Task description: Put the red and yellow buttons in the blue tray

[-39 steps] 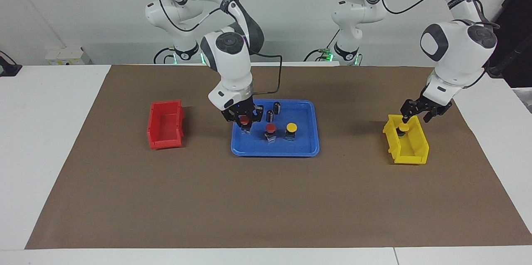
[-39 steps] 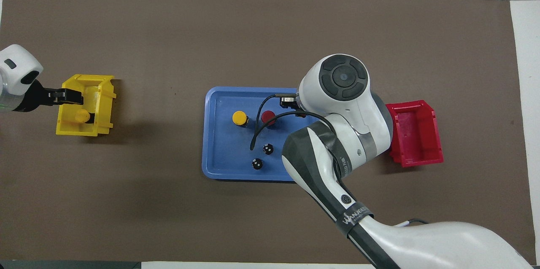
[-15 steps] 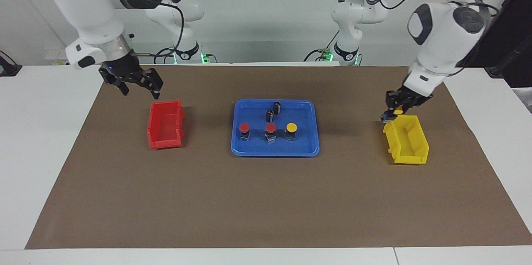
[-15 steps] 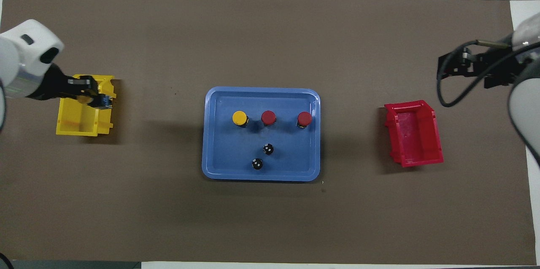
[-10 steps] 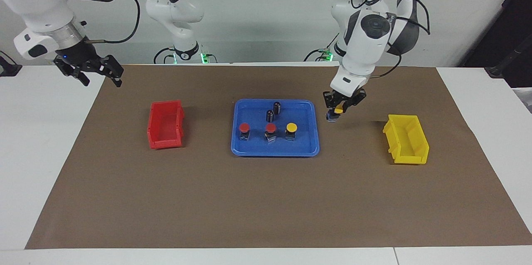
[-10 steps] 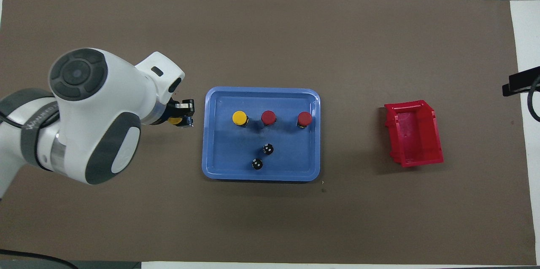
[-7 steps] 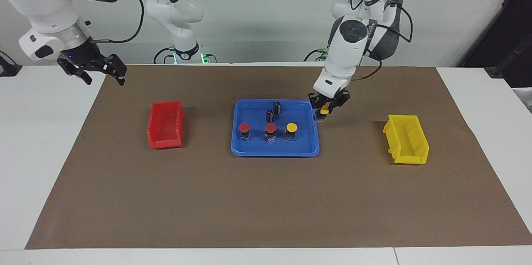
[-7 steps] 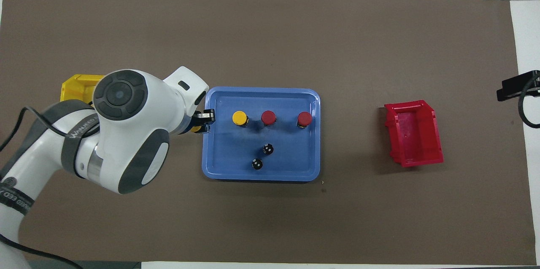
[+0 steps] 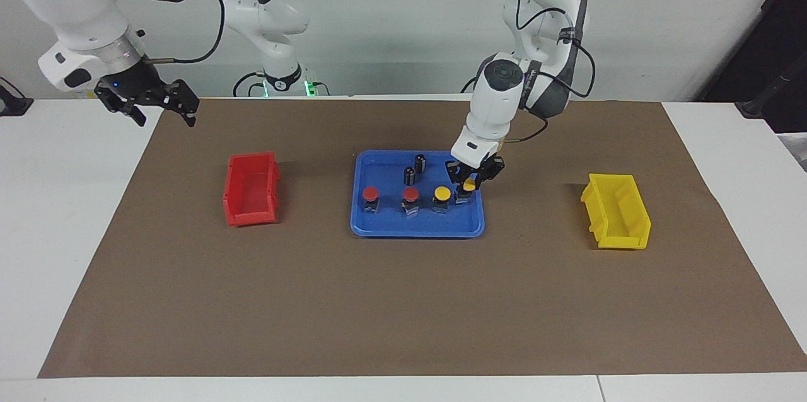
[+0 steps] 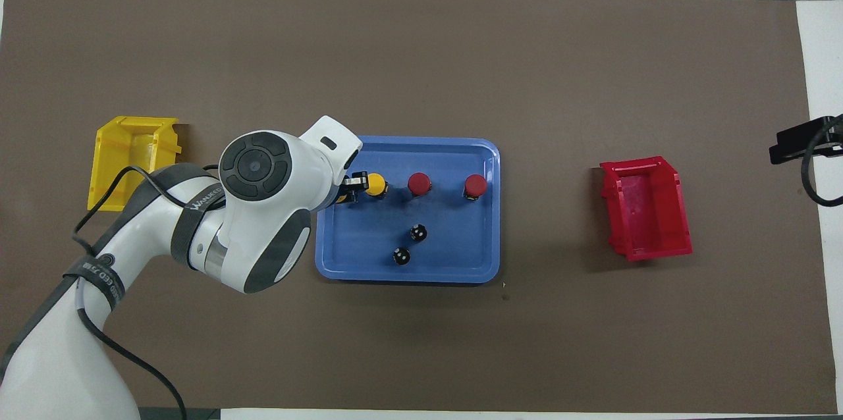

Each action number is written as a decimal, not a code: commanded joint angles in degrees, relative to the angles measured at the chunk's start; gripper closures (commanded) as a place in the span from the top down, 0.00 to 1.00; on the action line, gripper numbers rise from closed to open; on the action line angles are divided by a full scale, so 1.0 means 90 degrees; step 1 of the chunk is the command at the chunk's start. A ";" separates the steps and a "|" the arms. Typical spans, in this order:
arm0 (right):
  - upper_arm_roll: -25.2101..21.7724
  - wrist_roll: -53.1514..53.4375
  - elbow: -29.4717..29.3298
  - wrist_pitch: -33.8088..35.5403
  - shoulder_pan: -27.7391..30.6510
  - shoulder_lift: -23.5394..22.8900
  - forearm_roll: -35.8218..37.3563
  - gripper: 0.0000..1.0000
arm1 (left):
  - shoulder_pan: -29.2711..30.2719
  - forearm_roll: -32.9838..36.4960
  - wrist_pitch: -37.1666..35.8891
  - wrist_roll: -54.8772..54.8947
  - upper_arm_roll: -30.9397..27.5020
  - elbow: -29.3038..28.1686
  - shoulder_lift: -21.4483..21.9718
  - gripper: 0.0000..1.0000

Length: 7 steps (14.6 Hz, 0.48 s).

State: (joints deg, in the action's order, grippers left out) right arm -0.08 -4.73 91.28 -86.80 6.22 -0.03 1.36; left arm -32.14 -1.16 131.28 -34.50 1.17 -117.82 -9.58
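Four buttons at the tray (image 9: 417,230), one of them in the left gripper (image 9: 467,191).

Three buttons stood in a row in the tray: two red ones (image 9: 371,193) (image 9: 411,194) toward the right arm's end and a yellow one (image 9: 442,193) beside them; the left gripper hung low over the tray's end toward the left arm, clenched on a second yellow button (image 9: 469,184) just beside the standing yellow one; whether that button touched the tray floor could not be told; two dark cylinders (image 9: 420,163) stood in the tray nearer the robots; the right gripper (image 9: 161,107) waited with fingers spread, raised over the mat's edge at the right arm's end; a red bin (image 9: 251,189) and a yellow bin (image 9: 616,211) sat on the mat (image 9: 403,301), well apart from the tray on either side.
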 commanded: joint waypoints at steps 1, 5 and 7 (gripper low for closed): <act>0.0048 0.0309 0.0200 -0.0023 0.0012 0.0159 0.0054 1.00 | -0.0023 0.0060 -0.0035 -0.0064 -0.0110 0.0141 0.0010 0.45; 0.0048 0.0330 0.0190 -0.0014 -0.0104 0.0159 0.0044 1.00 | 0.0074 0.0372 -0.1339 0.0092 -0.0140 0.0852 0.0127 1.00; 0.0048 0.0340 0.0180 -0.0013 -0.0124 0.0159 0.0044 1.00 | 0.0163 0.0373 -0.2539 0.0112 -0.0140 0.1612 0.0166 1.00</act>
State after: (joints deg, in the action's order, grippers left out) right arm 0.13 -2.70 91.45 -86.80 5.30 0.05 1.36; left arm -31.61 0.84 117.69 -34.14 0.00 -109.26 -8.97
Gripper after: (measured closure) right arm 0.000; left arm 0.154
